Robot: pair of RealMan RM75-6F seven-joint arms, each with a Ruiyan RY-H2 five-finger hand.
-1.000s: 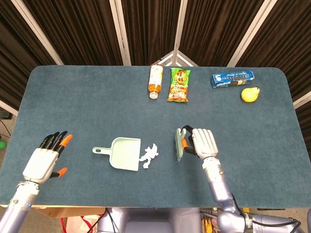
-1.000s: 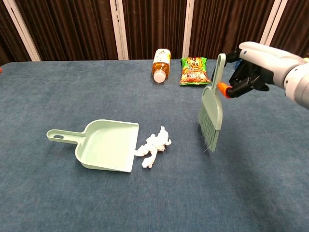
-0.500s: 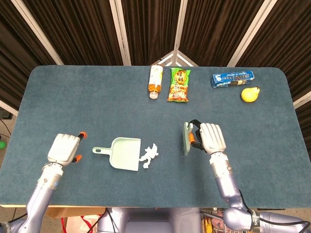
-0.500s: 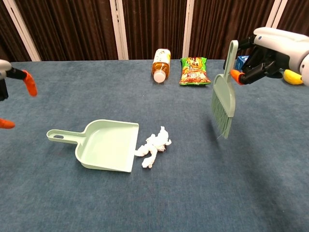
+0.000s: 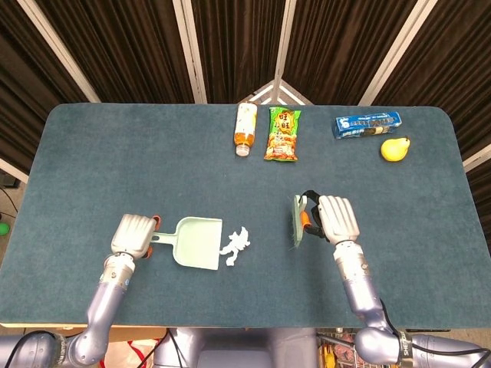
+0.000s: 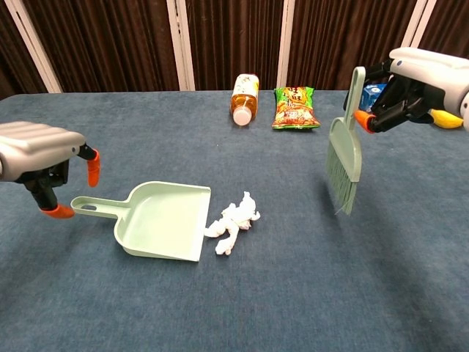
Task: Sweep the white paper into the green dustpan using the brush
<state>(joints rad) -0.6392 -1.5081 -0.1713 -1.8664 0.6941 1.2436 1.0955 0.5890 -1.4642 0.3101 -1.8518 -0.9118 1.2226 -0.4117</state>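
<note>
Chest view shows the white paper [image 6: 233,222] as a crumpled, ragged wad lying on the blue table [image 6: 242,308], just beside the open front lip of the green dustpan [image 6: 163,220] and possibly touching it at one corner. Taking the dustpan as landmark, the paper is seen on its mouth side, with the dustpan handle pointing the opposite way. The paper is judged very light and soft, likely to skid, roll or spring aside if struck hard, so a low, slow stroke across the cloth toward the dustpan mouth is called for. The brush [image 6: 344,158] is held well apart from the dustpan, beyond the paper, lifted clear of the table with bristles hanging down; its handle is pinched by the right hand [image 6: 414,81], whose fingers are closed around it. The bristles are judged flexible and the handle stiff. The left hand [image 6: 40,158] is seen at the dustpan handle end, fingers curled downward around or just above it; whether the handle is actually gripped cannot be told. The dustpan looks thin, light plastic, liable to slide unless steadied at its handle. Far behind the dustpan lie a bottle [image 6: 244,91] and a snack packet [image 6: 294,108].
</note>
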